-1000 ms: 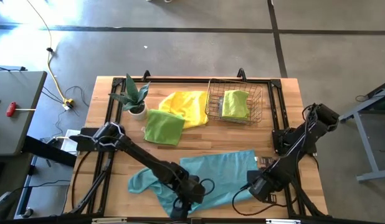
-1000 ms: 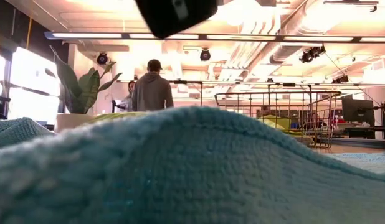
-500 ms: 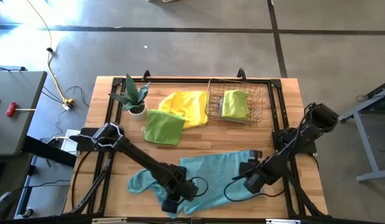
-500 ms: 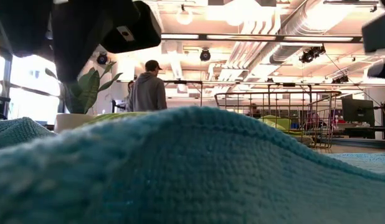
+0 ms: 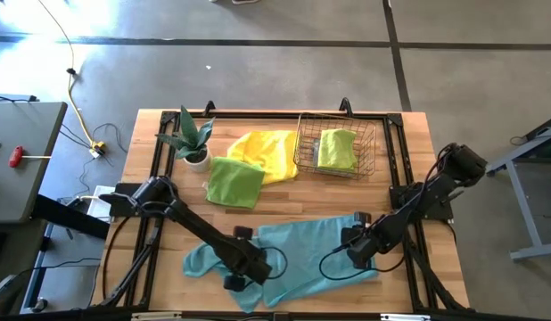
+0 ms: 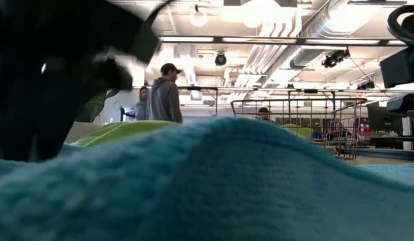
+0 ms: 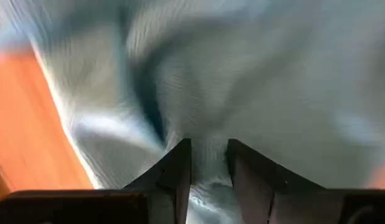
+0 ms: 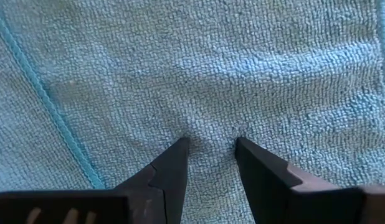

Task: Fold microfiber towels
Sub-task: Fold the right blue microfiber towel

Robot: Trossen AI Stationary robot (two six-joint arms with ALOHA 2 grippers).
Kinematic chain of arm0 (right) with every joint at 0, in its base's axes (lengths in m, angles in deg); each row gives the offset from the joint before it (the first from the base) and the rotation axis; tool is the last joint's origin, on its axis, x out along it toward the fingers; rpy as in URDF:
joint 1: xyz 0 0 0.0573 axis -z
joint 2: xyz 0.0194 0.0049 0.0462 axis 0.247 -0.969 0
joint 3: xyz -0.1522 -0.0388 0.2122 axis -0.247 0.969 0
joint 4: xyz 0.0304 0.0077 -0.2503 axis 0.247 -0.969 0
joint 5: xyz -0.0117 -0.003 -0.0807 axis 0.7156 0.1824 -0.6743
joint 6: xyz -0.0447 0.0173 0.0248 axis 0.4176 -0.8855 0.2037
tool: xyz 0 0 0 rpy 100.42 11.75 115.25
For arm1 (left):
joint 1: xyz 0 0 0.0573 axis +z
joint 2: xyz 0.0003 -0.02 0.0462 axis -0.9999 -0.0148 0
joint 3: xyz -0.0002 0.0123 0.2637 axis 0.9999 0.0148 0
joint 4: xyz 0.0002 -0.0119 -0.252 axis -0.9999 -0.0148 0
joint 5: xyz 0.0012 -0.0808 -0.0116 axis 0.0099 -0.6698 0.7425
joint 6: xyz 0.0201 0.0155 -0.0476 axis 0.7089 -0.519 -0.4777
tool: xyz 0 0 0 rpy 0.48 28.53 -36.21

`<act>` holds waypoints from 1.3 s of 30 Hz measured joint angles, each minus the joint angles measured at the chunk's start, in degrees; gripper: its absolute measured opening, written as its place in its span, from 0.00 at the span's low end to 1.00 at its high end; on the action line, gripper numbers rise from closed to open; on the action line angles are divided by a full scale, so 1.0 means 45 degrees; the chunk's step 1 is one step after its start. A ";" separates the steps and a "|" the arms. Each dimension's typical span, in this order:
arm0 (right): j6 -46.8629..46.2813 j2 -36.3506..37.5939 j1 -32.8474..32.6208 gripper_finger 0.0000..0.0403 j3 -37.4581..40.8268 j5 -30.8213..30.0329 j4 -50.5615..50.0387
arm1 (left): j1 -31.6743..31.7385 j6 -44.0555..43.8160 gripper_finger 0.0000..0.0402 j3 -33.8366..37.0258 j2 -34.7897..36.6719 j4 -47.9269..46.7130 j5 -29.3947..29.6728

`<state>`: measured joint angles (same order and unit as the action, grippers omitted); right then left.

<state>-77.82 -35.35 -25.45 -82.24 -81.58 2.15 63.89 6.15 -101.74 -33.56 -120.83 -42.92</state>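
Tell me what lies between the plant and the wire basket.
High view: the yellow towel lies between plant and basket, a lime towel overlapping its near edge.

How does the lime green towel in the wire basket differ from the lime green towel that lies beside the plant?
The lime green towel in the wire basket is folded into a narrow upright rectangle, while the lime green towel beside the plant looks wider and squarer. The first sits inside the wire basket; the second lies on the bare table, overlapping the yellow towel. Both share the same lime colour, and no gripper touches either.
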 joint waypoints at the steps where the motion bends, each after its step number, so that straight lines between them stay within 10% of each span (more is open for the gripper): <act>1: -0.0005 0.0044 0.0005 0.33 0.0010 0.0005 -0.0053 | 0.0000 -0.0208 0.23 0.0375 0.0000 -0.0042 0.0014; 14: -0.0413 0.0507 0.0005 0.33 0.0131 -0.0153 -0.0402 | -0.0125 -0.1869 0.23 0.3226 -0.0066 -0.4591 0.0177; 24: -0.0021 0.0457 0.0711 0.33 -0.0589 -0.0814 -0.0419 | -0.0393 -0.2271 0.23 0.0886 0.0826 -0.6061 0.1395; 32: 0.0189 0.0464 0.1877 0.33 -0.0661 -0.1549 -0.0391 | -0.0240 -0.1971 0.23 -0.0689 0.1720 -0.3081 0.5008; 39: 0.0524 0.0465 0.2906 0.33 -0.0661 -0.2704 -0.0286 | 0.0613 0.1471 0.23 -0.0665 0.1466 0.1484 0.5272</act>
<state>-75.46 -33.26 -12.37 -85.21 -93.75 0.86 66.65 12.77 -104.74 -26.96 -114.15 -19.19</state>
